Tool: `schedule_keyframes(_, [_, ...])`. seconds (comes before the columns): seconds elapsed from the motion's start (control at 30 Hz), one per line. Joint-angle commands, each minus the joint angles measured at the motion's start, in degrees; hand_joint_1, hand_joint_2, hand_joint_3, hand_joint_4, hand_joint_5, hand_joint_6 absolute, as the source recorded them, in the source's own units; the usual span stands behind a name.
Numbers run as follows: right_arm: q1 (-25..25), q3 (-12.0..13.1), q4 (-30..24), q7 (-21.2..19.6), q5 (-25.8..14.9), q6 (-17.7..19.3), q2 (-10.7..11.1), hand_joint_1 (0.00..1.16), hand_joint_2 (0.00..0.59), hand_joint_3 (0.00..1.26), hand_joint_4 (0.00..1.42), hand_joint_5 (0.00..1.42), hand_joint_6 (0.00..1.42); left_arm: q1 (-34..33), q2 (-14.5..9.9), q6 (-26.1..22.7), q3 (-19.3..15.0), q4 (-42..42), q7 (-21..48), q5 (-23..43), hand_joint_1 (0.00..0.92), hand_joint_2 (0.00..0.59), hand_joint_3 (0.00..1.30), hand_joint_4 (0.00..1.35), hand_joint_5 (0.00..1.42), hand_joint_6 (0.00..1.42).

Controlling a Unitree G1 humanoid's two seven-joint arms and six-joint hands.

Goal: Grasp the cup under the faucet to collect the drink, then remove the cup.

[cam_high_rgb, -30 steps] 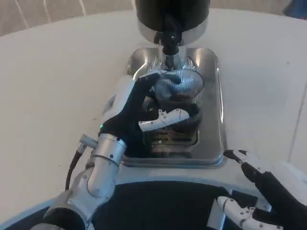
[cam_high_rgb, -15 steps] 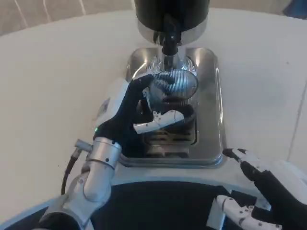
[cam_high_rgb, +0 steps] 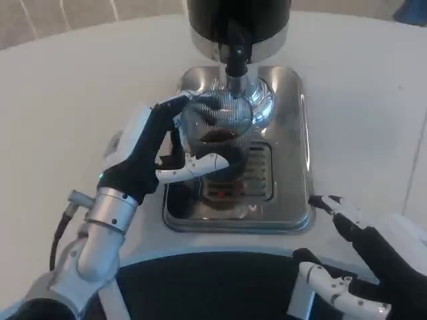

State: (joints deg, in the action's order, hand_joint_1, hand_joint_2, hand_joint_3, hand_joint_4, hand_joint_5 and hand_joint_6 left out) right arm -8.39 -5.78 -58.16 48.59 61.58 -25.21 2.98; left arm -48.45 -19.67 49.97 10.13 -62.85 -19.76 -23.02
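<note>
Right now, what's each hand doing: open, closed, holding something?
Left hand: holding the cup.
Right hand: open, holding nothing.

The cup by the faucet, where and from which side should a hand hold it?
Grip the cup around its ribbed side wall, coming from the robot's left, as the left hand does. It stands upright with drink inside; the dispenser blocks its top and back.

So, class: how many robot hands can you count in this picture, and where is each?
2. The left hand grips the cup over the drip tray; the right hand hovers open at the lower right.
</note>
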Motion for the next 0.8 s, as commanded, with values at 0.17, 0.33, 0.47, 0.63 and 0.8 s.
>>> schedule_keyframes(0.17, [1.80,0.44,1.80,-1.13,-0.41,0.50,0.90,0.46,0.422,0.07,0.00,0.00,0.00,2.51,-3.62,4.00,-1.50,2.34,2.26,0.81,0.569,0.055,0.96,1.10,1.29,0.61])
schedule_keyframes(0.33, [2.98,1.65,2.86,-2.56,-1.59,0.81,2.17,0.45,0.422,0.06,0.00,0.00,0.00,3.63,-5.23,4.86,-1.84,2.94,3.41,0.83,0.571,0.053,0.95,1.09,1.27,0.61])
schedule_keyframes(0.47, [3.43,3.29,2.93,-4.25,-3.20,1.85,4.43,0.45,0.423,0.06,0.00,0.00,0.00,5.83,-7.56,6.67,-2.94,4.95,5.59,1.86,0.571,0.051,0.95,1.09,1.27,0.61])
schedule_keyframes(0.63, [4.15,4.97,2.69,-5.08,-4.88,2.49,6.75,0.44,0.427,0.06,0.00,0.00,0.00,8.46,-9.33,8.22,-4.43,7.69,8.82,3.18,0.571,0.047,0.95,1.09,1.27,0.61])
schedule_keyframes(0.8, [5.25,6.04,2.36,-5.23,-6.42,3.78,9.87,0.42,0.437,0.05,0.00,0.00,0.00,11.34,-10.97,9.03,-6.66,11.41,12.56,6.36,0.577,0.042,0.94,1.10,1.27,0.61])
